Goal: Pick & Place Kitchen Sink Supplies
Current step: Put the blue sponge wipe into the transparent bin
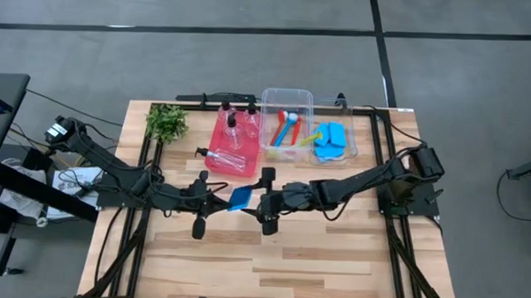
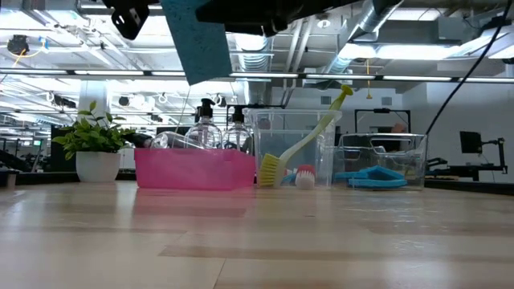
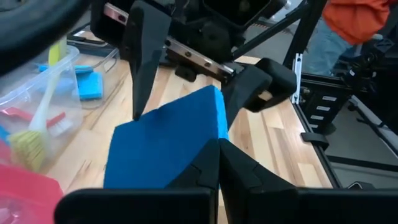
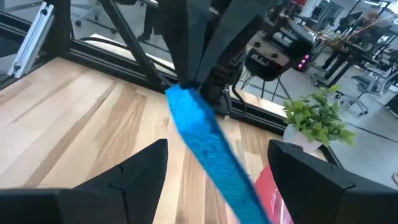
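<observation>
A pale wooden bench (image 1: 271,255) is seen from above on a grey floor, with a red tray (image 1: 220,140) of clear bottles (image 1: 230,130), a clear bin (image 1: 287,104) of brushes (image 1: 284,127) and a bin of blue sponges (image 1: 332,140) along its far side. At mid-bench a blue sponge (image 1: 240,198) is held above the wood between the left gripper (image 1: 221,199) and the right gripper (image 1: 262,203). From bench level, the sponge (image 2: 198,40) is seen hanging high. In the left wrist view, the left fingers (image 3: 239,165) are clamped on its edge (image 3: 165,143). In the right wrist view, the right fingers (image 4: 140,168) are spread wide on either side of it (image 4: 208,146), untouching.
</observation>
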### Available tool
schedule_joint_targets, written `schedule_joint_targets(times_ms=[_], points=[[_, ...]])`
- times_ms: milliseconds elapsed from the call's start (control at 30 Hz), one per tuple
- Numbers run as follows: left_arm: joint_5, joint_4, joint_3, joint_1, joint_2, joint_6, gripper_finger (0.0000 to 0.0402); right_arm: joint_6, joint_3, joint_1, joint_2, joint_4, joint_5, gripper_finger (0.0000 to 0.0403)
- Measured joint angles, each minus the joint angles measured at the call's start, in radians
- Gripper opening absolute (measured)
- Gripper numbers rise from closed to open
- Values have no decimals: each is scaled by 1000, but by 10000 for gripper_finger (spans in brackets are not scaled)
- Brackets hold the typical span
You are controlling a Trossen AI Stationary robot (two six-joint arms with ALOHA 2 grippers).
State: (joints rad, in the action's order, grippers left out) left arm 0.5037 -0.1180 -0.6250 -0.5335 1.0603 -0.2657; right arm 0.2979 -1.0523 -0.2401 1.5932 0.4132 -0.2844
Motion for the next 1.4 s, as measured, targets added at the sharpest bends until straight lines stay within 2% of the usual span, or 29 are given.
schedule_joint_targets(times_ms=[200,300,400,567,600,700,833,1000,1167,1233,1400], points=[[0,-15,0,0,0,1,3,0,-15,13,1,-4,22,265],[1,-23,0,0,0,3,3,-7,-15,13,1,-13,22,240],[2,-26,0,7,0,3,3,-10,-15,13,1,-16,22,184],[5,-42,0,27,0,2,3,-10,-15,12,-1,-25,26,34],[4,-48,0,32,0,0,4,-12,-15,12,-5,-33,29,19],[-6,-70,1,51,0,0,16,-37,-15,12,-12,-49,36,18],[-3,-70,1,81,-2,0,56,-36,-15,13,-58,-117,36,6],[6,-67,0,124,-48,5,109,-63,-15,12,-169,-278,21,4],[11,-69,0,163,-129,6,138,-147,-15,11,-301,-433,-44,3],[11,-69,0,172,-156,7,143,-208,-14,11,-369,-476,-99,3],[10,-84,0,174,-188,1,144,-345,-15,12,-562,-613,-322,2]])
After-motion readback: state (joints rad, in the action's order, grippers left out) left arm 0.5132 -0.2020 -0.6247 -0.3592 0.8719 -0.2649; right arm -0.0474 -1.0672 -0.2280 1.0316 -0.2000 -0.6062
